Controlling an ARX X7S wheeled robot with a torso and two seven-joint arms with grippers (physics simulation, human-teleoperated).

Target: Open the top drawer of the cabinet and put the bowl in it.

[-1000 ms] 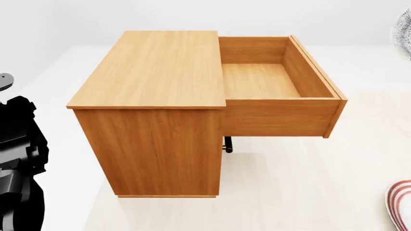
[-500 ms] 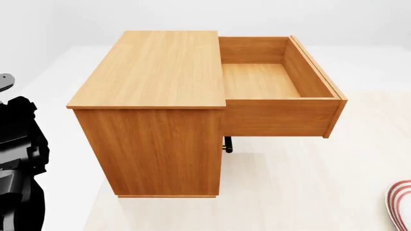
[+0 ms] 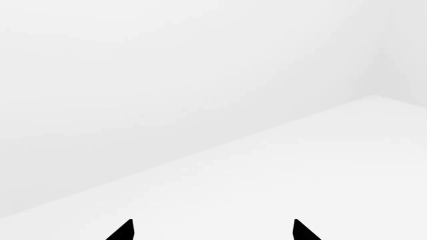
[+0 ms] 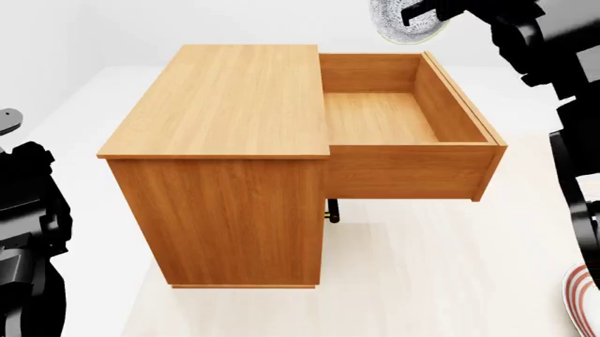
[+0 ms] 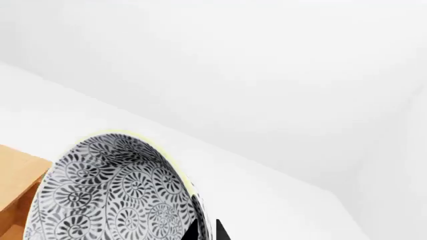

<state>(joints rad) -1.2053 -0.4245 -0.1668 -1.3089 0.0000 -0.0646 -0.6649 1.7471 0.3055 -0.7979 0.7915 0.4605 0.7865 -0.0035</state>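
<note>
The floor (image 4: 440, 281) was pale, near-white boards under plain white walls (image 4: 235, 21), and on it stood the cabinet (image 4: 225, 175), a boxy orange-brown chest seen from above and to one side. Its top drawer (image 4: 403, 119) stood pulled right out, a shallow wooden box with bare boards inside. A sliver of a red-ringed plate (image 4: 583, 298) showed at the lower right edge of the head view. And there was the bowl (image 4: 405, 21), up in the air at the top of the head view, above the drawer's far end, tilted on its side. In the right wrist view the bowl (image 5: 113, 195) showed white with dark swirling speckle all over its inside. The right gripper (image 4: 433, 14) had it pinched by the rim, fingers closed on it. The left gripper (image 3: 212, 231) showed only two black fingertips (image 3: 123, 232) set well apart, nothing between them, facing blank white wall and floor
</note>
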